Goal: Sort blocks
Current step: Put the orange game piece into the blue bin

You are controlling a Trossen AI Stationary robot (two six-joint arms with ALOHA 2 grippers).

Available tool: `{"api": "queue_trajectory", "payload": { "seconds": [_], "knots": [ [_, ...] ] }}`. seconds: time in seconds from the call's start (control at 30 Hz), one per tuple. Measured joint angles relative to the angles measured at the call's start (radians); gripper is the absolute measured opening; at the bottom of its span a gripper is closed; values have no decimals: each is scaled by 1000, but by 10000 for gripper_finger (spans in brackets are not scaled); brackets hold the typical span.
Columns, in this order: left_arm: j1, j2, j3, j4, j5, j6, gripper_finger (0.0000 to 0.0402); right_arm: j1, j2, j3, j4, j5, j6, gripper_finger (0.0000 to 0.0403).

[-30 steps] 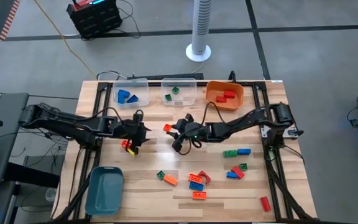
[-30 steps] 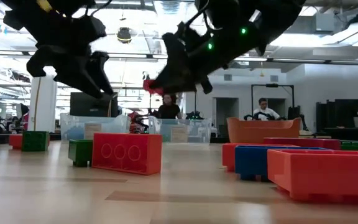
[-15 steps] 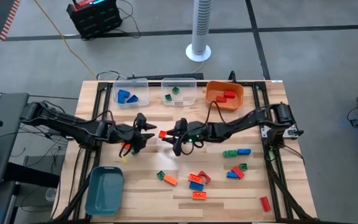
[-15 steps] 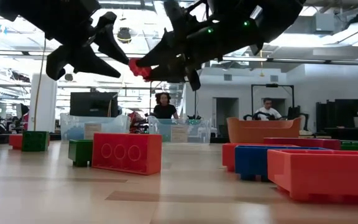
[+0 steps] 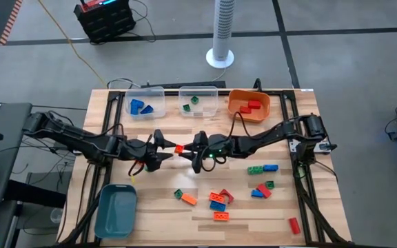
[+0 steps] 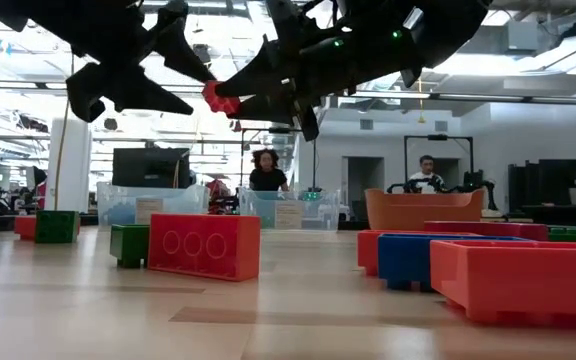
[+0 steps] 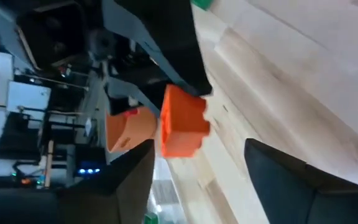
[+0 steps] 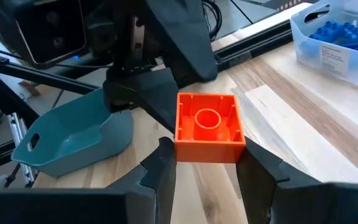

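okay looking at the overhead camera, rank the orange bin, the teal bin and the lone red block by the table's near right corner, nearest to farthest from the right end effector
1. Orange bin, back edge, right of the right end effector.
2. Teal bin, front left corner.
3. Lone red block, front right corner, farthest.

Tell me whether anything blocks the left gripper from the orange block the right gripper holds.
Nothing visible does. The orange block sits in the right gripper above the table, directly facing the open left gripper.

Wooden table (image 5: 164, 207), 4 bins (image 5: 145, 102) along its edges, loose blocks (image 5: 218, 200) scattered right of centre
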Motion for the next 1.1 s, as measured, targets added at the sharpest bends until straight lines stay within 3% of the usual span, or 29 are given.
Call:
{"api": "queue_trajectory", "payload": {
  "seconds": [0.17,0.4,0.67,0.9,1.1],
  "knots": [
    [0,0,0,63,11,61,279,-2,1,0,30,-14,0,152],
    [0,59,0,123,37,138,266,-2,1,9,46,-40,0,152],
    [0,114,0,212,-46,208,201,1,1,25,31,-46,0,152],
    [-2,114,0,211,-63,208,92,6,1,25,26,-46,3,153],
    [-16,114,0,214,-67,202,86,-2,1,25,25,-48,1,168]
  ]
}}
